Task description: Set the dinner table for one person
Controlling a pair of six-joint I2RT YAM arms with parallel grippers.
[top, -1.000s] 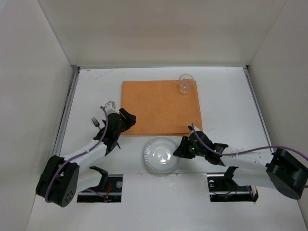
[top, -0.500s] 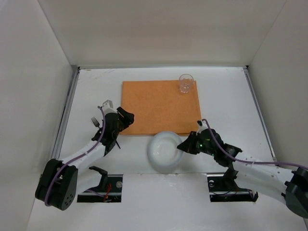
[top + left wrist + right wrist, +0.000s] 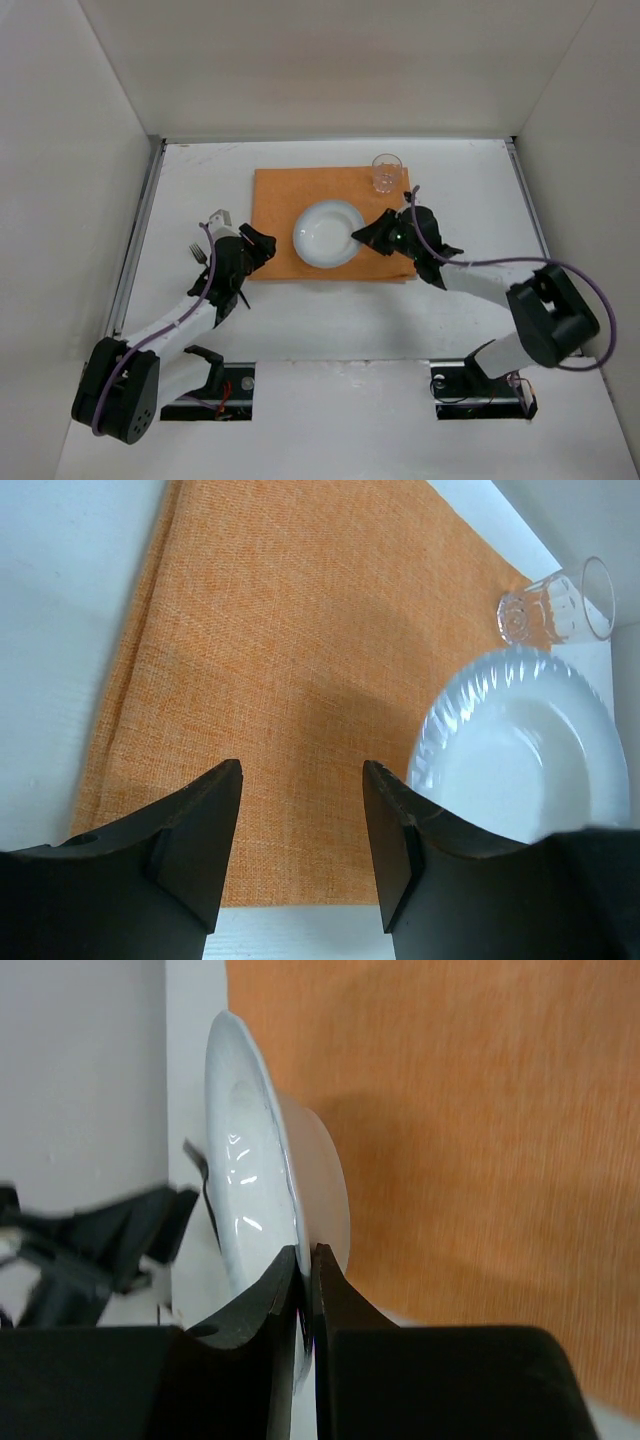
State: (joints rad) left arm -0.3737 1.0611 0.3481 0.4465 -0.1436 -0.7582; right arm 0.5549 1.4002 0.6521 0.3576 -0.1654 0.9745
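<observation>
My right gripper (image 3: 365, 234) (image 3: 304, 1256) is shut on the rim of a white plate (image 3: 328, 234) (image 3: 255, 1175) and holds it over the orange mat (image 3: 280, 215) on the white dinner table (image 3: 460, 185). The plate also shows at the right of the left wrist view (image 3: 520, 750). A clear glass (image 3: 386, 173) (image 3: 555, 605) stands on the mat's far right corner. My left gripper (image 3: 262, 247) (image 3: 300, 820) is open and empty at the mat's near left corner. A fork (image 3: 197, 253) lies on the table left of the left arm.
Metal rails (image 3: 140, 220) run along the table's side edges, with white walls on three sides. Two mounting cut-outs (image 3: 215, 385) sit at the near edge by the arm bases.
My right gripper has lifted the plate from the table near the front and carried it away from me onto the mat. The left arm has barely moved.
</observation>
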